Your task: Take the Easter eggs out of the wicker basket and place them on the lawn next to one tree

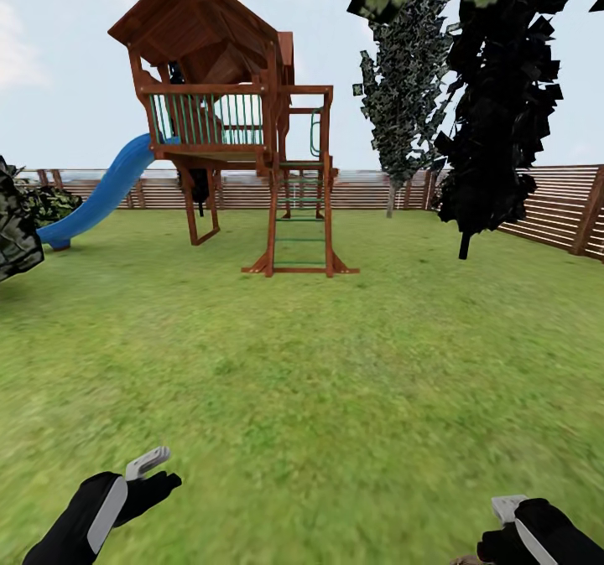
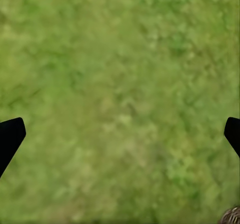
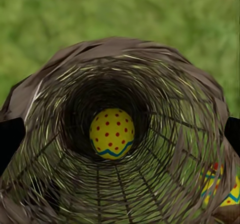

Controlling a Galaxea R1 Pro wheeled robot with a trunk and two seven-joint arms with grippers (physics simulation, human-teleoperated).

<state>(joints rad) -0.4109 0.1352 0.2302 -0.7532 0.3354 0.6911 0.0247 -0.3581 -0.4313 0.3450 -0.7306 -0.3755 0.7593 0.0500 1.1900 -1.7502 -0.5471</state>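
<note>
Right gripper [image 3: 120,134]: fingers spread, empty, above deep brown woven wicker basket [image 3: 55,89]. Yellow red-dotted Easter egg [image 3: 112,132] at bottom. Risk: fingers snagging weave, tipping basket.

Black, rounded left hand [image 1: 155,474] and right hand [image 1: 509,515], each with pale grey finger plates.

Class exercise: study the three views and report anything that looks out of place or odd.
Nothing looks damaged. One oddity: beside the yellow, red-dotted Easter egg deep in the brown woven wicker basket, a second yellow egg shows through the basket's weave; whether inside or outside, I cannot tell.
</note>
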